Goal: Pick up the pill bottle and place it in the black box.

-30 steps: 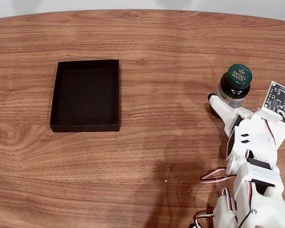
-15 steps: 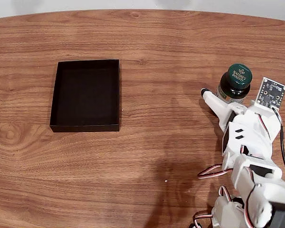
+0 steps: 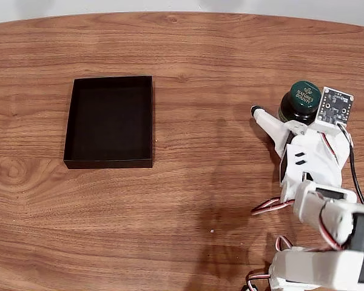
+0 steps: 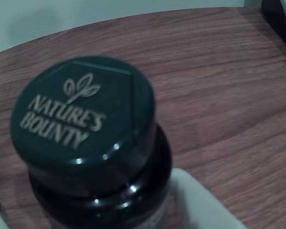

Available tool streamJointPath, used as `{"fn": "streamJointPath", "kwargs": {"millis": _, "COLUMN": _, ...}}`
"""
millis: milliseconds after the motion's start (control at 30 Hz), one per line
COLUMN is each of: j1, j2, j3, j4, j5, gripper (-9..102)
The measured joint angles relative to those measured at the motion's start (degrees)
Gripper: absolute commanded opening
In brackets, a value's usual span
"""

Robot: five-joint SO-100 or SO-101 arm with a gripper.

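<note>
Wood-grain table (image 3: 194, 54) fills the fixed view, with a pale strip of wall along its top edge. On the left sits the black box (image 3: 109, 121), empty and unmoved from a second ago. On the right the pill bottle (image 3: 302, 102) stands upright on the table, well apart from the box, in the same spot as in the earlier pictures.

What has changed is the arm (image 3: 312, 170). A second ago its finger tip lay just left of the bottle's base; since then the wrist has pushed forward and up the picture. The small circuit board (image 3: 332, 104) riding on it, which was to the right of and below the cap, now sits just beside the cap, overlapping the bottle's right side. The gripper (image 3: 279, 112) has its long white finger (image 3: 267, 124) angled out to the left of the bottle, with a gap between them; the other finger is hidden behind the bottle and board in the fixed view, but the jaws are spread wide, not pressing on it.

The wrist view shows the dark green cap (image 4: 83, 117) from close above, printed "NATURE'S BOUNTY" under a small leaf emblem, with the dark glossy shoulder below and a white part of the gripper at the bottom edge.
</note>
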Motion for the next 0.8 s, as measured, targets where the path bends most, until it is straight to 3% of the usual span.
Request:
{"fn": "streamJointPath", "kwargs": {"millis": 567, "j1": -0.35, "j2": -12.74, "j3": -6.42, "j4": -6.86, "j5": 0.00, "gripper": 37}}
{"fn": "streamJointPath", "kwargs": {"millis": 800, "j1": -0.26, "j2": -13.18, "j3": -6.42, "j4": -8.70, "j5": -0.09, "gripper": 28}}
